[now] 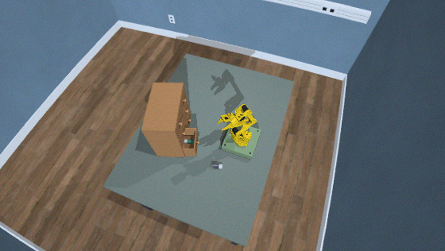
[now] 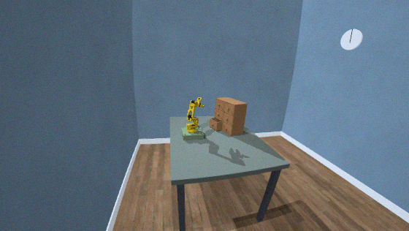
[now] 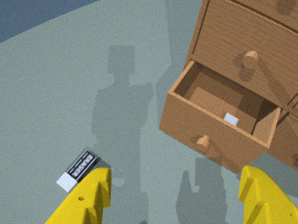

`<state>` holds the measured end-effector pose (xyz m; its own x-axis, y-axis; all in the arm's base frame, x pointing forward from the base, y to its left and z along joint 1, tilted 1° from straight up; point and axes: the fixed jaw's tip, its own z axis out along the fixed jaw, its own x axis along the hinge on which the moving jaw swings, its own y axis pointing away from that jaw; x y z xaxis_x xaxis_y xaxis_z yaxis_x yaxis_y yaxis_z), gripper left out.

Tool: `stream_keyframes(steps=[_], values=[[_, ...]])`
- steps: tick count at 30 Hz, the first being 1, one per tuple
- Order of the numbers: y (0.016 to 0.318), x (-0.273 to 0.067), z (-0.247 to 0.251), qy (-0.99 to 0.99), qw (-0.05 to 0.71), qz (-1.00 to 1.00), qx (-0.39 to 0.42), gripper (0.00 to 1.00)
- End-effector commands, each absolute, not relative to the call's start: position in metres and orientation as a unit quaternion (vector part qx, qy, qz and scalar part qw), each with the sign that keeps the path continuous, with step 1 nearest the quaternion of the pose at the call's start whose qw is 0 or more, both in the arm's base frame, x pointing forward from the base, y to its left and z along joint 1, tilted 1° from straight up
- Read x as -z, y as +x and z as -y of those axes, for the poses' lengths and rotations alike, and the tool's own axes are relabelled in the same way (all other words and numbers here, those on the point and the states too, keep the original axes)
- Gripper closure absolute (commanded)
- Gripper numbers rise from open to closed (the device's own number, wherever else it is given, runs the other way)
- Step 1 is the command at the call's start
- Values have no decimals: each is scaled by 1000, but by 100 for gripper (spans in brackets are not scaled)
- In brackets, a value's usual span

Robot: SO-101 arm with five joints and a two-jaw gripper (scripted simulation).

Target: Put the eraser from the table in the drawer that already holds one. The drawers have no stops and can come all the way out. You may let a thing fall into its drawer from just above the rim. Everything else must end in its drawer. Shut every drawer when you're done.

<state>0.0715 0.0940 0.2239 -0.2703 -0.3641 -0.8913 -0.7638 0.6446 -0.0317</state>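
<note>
The loose eraser (image 1: 216,165) (image 3: 78,170), with a black sleeve and a white end, lies on the table, at the lower left in the wrist view. A bottom drawer (image 2: 212,124) (image 3: 183,116) of the wooden cabinet (image 1: 164,108) (image 2: 238,118) (image 3: 227,37) stands pulled out. In it lies a green eraser (image 1: 189,141); only its white end (image 3: 230,119) shows in the wrist view, the rest hidden by the drawer's front. My gripper (image 1: 221,125) (image 3: 175,171) is open and empty, raised above the table, away from the drawer and the loose eraser.
The cabinet's other visible drawers look shut, with round knobs (image 3: 250,60) sticking out. The arm stands on a green base block (image 1: 254,139) (image 2: 193,137), across from the cabinet. The arm's shadows fall on the table (image 1: 203,198) (image 2: 204,161).
</note>
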Motion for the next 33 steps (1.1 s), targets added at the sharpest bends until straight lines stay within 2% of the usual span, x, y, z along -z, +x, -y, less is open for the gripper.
stream_keyframes(steps=[1,9,17,33], values=[[64,-224,-100,-398,468,-755,-229,73],[36,-224,-113,-492,435,-698,-287,73],[36,-224,-113,-492,435,-698,-287,73],[50,-200,-147,-678,393,-604,-146,73]])
